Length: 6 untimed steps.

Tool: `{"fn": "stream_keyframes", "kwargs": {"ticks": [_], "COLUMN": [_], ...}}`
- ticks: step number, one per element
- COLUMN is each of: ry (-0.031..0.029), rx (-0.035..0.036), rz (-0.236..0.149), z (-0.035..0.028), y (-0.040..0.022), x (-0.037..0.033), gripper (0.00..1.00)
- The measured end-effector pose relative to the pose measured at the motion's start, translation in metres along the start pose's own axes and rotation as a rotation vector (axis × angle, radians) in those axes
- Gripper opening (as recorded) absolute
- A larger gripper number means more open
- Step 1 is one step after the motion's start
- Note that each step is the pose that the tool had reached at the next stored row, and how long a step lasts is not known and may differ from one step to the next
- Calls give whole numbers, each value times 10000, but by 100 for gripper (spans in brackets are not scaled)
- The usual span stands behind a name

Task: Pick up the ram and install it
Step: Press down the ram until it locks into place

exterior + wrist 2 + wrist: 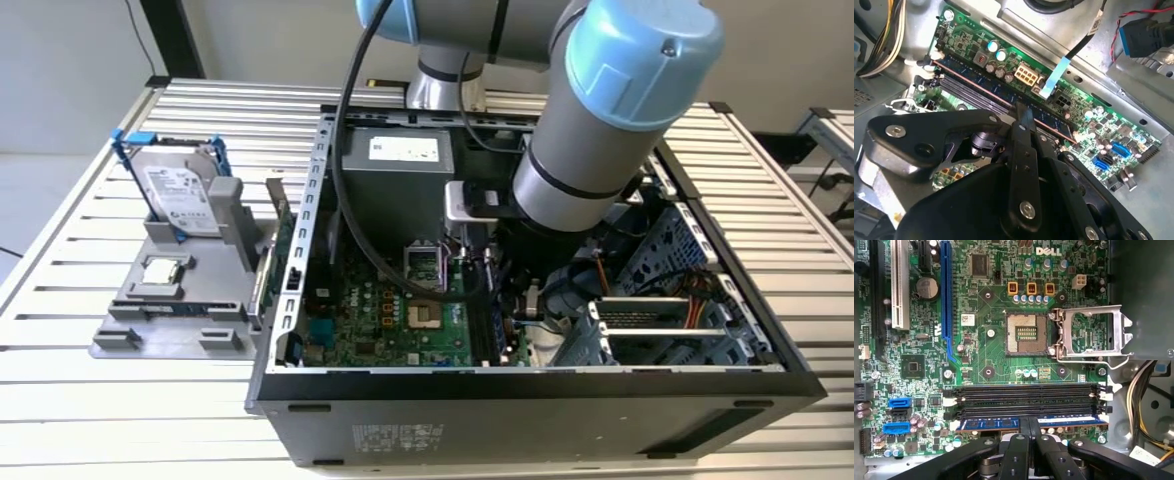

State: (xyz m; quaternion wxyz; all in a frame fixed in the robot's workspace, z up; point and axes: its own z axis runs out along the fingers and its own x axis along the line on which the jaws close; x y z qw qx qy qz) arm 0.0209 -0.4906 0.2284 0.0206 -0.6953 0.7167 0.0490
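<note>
The ram (989, 423) is a long blue-black stick with pale labels. It stands on edge in the outermost memory slot of the motherboard (979, 355), parallel to the other slots. In the second wrist view the ram (979, 80) runs diagonally across the board. My gripper (1030, 424) is shut, and its two black fingertips sit together on the stick's top edge near its middle. The second wrist view shows the gripper (1022, 112) touching the same spot. In the exterior view the arm reaches down into the open computer case (534, 395), with the gripper (531, 298) low over the board.
Empty black memory slots (1024, 395) lie beside the ram, and the processor socket (1026, 335) stands with its metal latch lifted. Yellow cables (1141, 390) hang past the slots' end. Outside the case, a grey stand holds a hard drive (180, 190) and a small square chip (160, 270).
</note>
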Motion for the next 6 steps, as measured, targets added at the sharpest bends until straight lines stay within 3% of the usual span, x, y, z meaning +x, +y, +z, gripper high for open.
{"fn": "stream_keyframes", "kwargs": {"ticks": [6], "ry": [0], "rx": [0], "rz": [1], "z": [0], "y": [0], "x": [0], "gripper": [0]}}
